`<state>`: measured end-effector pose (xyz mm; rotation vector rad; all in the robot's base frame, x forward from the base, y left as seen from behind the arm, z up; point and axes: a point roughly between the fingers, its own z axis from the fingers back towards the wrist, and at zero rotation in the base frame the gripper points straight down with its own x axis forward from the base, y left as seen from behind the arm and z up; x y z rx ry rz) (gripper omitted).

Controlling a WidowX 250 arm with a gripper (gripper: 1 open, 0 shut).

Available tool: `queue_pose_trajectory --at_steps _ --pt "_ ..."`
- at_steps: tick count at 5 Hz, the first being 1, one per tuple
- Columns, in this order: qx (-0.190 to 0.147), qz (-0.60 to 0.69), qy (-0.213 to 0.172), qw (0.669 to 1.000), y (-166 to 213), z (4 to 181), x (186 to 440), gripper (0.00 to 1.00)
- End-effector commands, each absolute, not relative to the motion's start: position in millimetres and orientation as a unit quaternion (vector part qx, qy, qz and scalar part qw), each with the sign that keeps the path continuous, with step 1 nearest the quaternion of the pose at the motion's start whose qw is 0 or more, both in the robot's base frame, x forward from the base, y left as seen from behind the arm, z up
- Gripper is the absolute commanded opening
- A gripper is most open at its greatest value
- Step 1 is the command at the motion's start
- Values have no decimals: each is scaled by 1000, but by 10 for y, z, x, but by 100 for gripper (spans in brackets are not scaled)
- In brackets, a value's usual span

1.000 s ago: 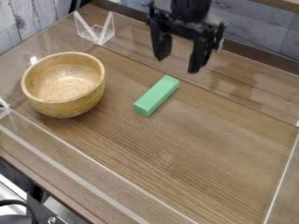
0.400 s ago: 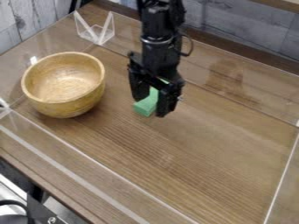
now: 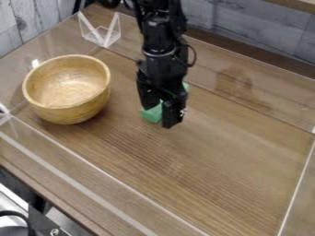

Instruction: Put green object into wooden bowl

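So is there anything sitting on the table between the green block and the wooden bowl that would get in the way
Nothing visible does. The open gripper is down over the green object, and the stretch of table between it and the wooden bowl to its left is bare wood.

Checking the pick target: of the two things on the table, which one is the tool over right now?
The small bright green rectangular block, showing between the open tool's fingers. The round pale wooden bowl sits apart to the left, untouched.

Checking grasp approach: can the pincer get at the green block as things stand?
Probably yes. The open pincer points down with its fingers either side of the green block, nothing between them; the wooden bowl sits clear to the side.
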<state>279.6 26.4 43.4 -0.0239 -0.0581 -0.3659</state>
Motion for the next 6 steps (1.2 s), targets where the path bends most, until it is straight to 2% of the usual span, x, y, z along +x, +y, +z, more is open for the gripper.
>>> queue_pose_trajectory --at_steps 1,3,4,6 --pt "-4 -161 -63 985 278 634 2914 100" --pt "-6 -125 -75 989 352 717 3103 100" --pt "-4 -127 -72 989 407 685 3201 100" --pt "-6 -177 -66 982 468 495 3091 100"
